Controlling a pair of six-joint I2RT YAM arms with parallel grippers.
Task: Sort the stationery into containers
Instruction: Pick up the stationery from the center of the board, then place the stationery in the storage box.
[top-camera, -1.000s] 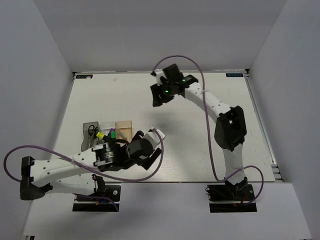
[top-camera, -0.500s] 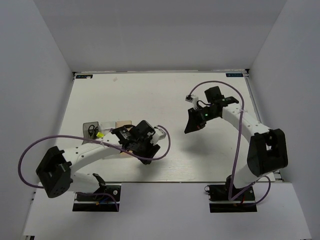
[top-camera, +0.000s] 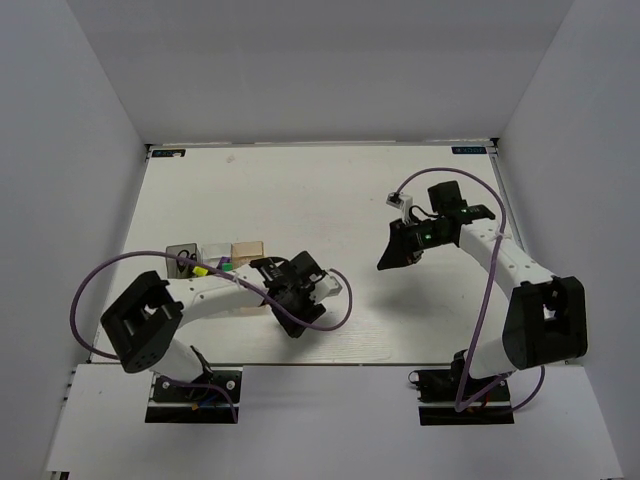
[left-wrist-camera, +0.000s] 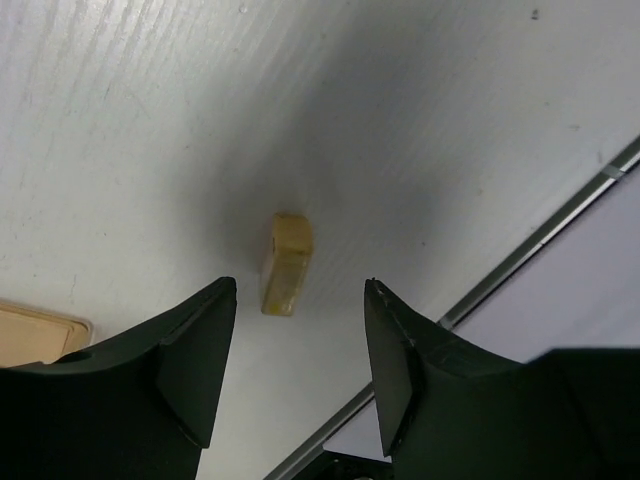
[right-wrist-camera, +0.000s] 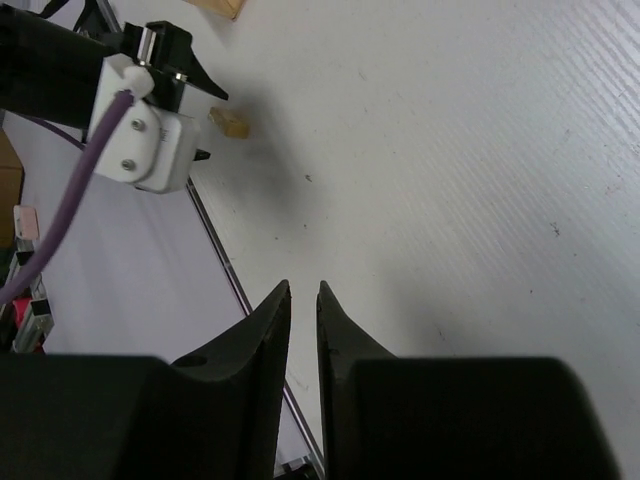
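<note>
A flat white table (left-wrist-camera: 420, 90) lies under the left gripper (left-wrist-camera: 298, 288). A thin silver edge strip (left-wrist-camera: 545, 238) runs close beside it.

Robot body, two units: left arm (top-camera: 215, 292) and right arm (top-camera: 497, 255).
- Links were white and tubular, joint housings black and boxy.
- A purple cable (right-wrist-camera: 82, 170) ran along each arm.
- Base plates (top-camera: 195, 392) were black.
- A green light (top-camera: 425, 237) glowed at the right wrist.
- Fingers (left-wrist-camera: 195, 350) were matte black and tapered.
- A white connector block (right-wrist-camera: 140, 140) bore two screws.

Top view fixed high behind both arm bases (top-camera: 195, 385), looking down over the whole counter (top-camera: 300, 190), left wrist view close, facing steeply down at a tan block (left-wrist-camera: 285, 262), right wrist view farther off, oblique, sharing that block.
</note>
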